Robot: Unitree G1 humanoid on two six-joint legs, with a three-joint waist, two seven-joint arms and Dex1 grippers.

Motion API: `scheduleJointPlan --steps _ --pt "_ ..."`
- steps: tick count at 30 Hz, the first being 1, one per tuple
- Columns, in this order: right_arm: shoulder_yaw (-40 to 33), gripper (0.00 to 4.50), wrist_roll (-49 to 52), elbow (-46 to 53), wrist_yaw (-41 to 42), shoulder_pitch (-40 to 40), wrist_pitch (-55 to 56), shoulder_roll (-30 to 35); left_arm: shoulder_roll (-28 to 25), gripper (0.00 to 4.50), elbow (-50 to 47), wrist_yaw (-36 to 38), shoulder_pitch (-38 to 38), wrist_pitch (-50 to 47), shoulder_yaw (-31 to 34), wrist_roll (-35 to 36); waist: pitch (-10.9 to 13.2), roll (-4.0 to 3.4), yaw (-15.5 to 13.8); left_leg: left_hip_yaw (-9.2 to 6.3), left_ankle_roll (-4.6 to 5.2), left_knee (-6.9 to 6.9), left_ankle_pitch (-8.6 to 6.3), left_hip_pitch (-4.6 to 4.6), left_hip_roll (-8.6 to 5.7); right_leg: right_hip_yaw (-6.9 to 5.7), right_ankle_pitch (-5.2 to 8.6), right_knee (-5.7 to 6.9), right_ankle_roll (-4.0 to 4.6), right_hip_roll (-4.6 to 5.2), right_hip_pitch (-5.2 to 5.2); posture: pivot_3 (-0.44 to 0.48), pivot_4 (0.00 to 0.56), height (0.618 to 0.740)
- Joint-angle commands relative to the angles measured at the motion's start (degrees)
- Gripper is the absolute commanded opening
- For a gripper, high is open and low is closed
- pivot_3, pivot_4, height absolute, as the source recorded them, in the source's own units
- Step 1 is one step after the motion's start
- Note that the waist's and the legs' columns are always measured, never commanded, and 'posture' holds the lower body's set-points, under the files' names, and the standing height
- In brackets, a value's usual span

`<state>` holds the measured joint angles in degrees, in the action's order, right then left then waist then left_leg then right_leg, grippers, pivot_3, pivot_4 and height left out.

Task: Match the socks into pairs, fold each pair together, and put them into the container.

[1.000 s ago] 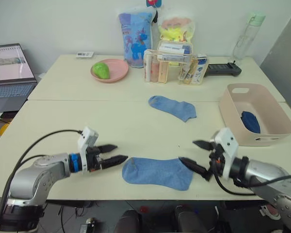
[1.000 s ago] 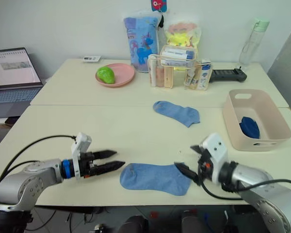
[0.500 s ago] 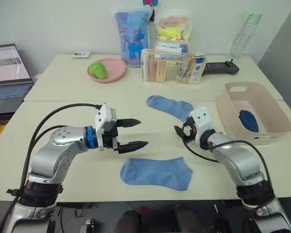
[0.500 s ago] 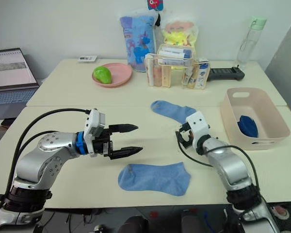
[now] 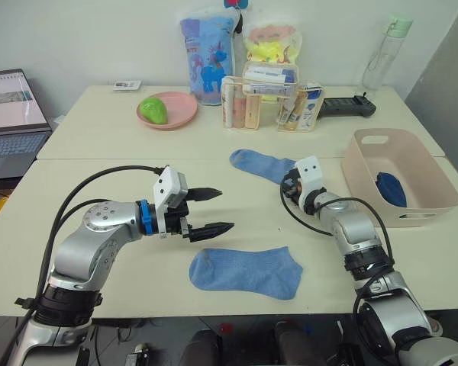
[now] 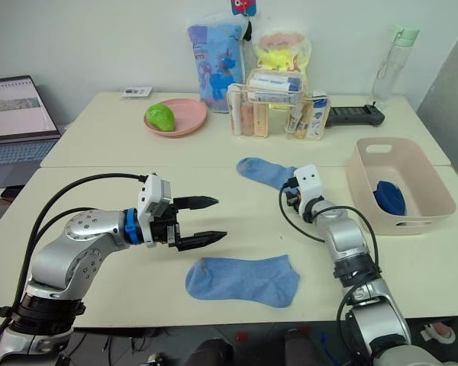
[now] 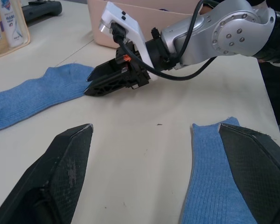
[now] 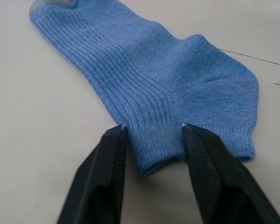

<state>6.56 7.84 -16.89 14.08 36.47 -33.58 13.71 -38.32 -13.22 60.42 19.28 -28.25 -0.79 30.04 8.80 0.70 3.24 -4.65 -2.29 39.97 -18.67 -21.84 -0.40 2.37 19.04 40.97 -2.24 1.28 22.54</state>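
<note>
Head views: two light blue socks lay on the desk [image 5: 99, 191], well apart. The far sock [image 5: 261, 163] sat near the middle; the near sock [image 5: 246, 272] lay by the front edge. The tub [image 5: 397, 177] stood at the right with one dark navy bundle [image 5: 390, 188] inside, so one pair seemed done; no grey socks could be seen. The left claw [image 5: 211, 210] hovered above the desk beyond the near sock, fingers spread and empty. The right claw [image 6: 288, 196] was down at the far sock's nearer end.

Left wrist view: both wide-set fingers [image 7: 51, 179] framed bare desk, the near sock [image 7: 214, 186] beside one finger, the right claw [image 7: 95, 84] touching the far sock's [image 7: 35, 95] edge.

Right wrist view: the fingers [image 8: 105, 175] stood apart, straddling the far sock's [image 8: 149, 79] cuff, not yet pinched.

The step in hand looked like picking up the far sock to pair the blues. Next, the right claw would probably need to close on the cuff and carry it over to the near sock.
</note>
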Motion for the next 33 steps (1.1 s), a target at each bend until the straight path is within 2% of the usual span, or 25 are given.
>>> scheduleJointPlan --steps 1,2,3,5,8,15,21,25,28,33 --pt "1.29 0.53 -0.75 2.19 2.65 -0.55 0.33 -0.25 0.53 4.5 -0.2 -0.81 0.61 1.58 -0.13 -1.07 0.0 0.0 0.01 0.0 0.0 0.0 0.0 -0.01 0.0 0.0 0.0 0.0 0.0 0.0 0.01 0.0 0.15 0.703" --pt "1.76 0.18 -0.86 3.69 3.25 -1.23 0.15 -0.18 0.58 4.5 0.53 -0.9 0.77 2.17 -0.24 -1.73 0.0 0.0 0.01 0.01 0.0 0.0 0.0 0.0 0.0 0.0 0.0 0.0 0.0 0.0 0.01 0.0 0.15 0.703" --pt "2.29 0.05 -1.0 5.41 3.93 -2.01 -0.06 0.0 0.55 4.5 1.37 -0.88 0.92 2.94 -0.4 -2.59 0.0 0.0 0.01 -0.01 0.0 0.0 0.0 -0.01 0.0 -0.01 0.0 0.01 0.0 0.0 0.01 0.0 0.15 0.703" --pt "3.86 0.05 -1.0 10.31 6.3 -4.19 -0.73 0.86 0.24 4.5 3.19 -0.77 1.0 5.4 -0.88 -4.94 0.0 0.0 -0.01 -0.01 0.0 -0.01 0.0 -0.02 0.01 0.0 0.0 0.02 0.0 -0.01 0.04 0.0 0.15 0.703" --pt "6.44 0.05 2.11 23.23 12.43 -9.53 -5.83 4.15 -0.16 4.5 7.17 -0.61 1.48 9.55 -1.59 -8.34 0.0 -0.01 -0.16 -0.01 0.0 -0.01 0.0 -0.07 0.0 0.0 0.0 0.02 0.0 0.0 0.08 0.0 0.15 0.703" --pt "4.88 0.05 10.09 47.02 20.52 -19.45 -18.01 15.33 -0.3 4.5 18.23 -1.0 4.35 21.0 -4.26 -17.46 0.01 0.0 -0.87 -0.09 0.02 0.01 -0.01 -0.11 -0.03 -0.04 0.0 -0.06 0.0 0.03 0.06 0.0 0.15 0.703" --pt "2.56 0.05 13.39 53.42 20.38 -22.57 -22.68 18.95 1.98 4.5 30.79 1.31 10.31 36.67 -9.66 -25.24 0.02 0.01 -1.42 -0.11 0.02 0.01 -0.01 -0.11 -0.03 -0.07 0.0 -0.09 0.0 0.03 0.03 0.0 0.15 0.703" --pt "1.66 0.05 14.33 53.88 19.46 -22.02 -24.13 18.76 5.98 4.5 42.55 0.47 17.35 46.01 -13.31 -30.61 0.03 0.05 -1.45 -0.1 0.02 0.02 -0.01 -0.13 -0.08 -0.1 0.0 -0.09 0.0 0.03 0.03 0.0 0.15 0.703" --pt "1.12 0.0 15.03 53.92 18.73 -21.65 -24.76 18.52 8.96 3.93 52.14 -2.29 22.34 53.06 -15.6 -35.22 0.05 0.09 -1.46 -0.1 0.02 0.03 -0.01 -0.15 -0.11 -0.12 0.0 -0.1 0.0 0.03 0.03 0.0 0.15 0.703" --pt "0.69 0.0 15.9 54.61 18.01 -21.64 -25.63 18.39 11.63 2.35 62.16 -4.49 26.57 58.55 -17.36 -39.12 0.05 0.1 -1.34 -0.08 0.03 0.02 -0.01 -0.15 -0.09 -0.1 0.0 -0.09 -0.01 0.03 0.07 0.0 0.15 0.703"
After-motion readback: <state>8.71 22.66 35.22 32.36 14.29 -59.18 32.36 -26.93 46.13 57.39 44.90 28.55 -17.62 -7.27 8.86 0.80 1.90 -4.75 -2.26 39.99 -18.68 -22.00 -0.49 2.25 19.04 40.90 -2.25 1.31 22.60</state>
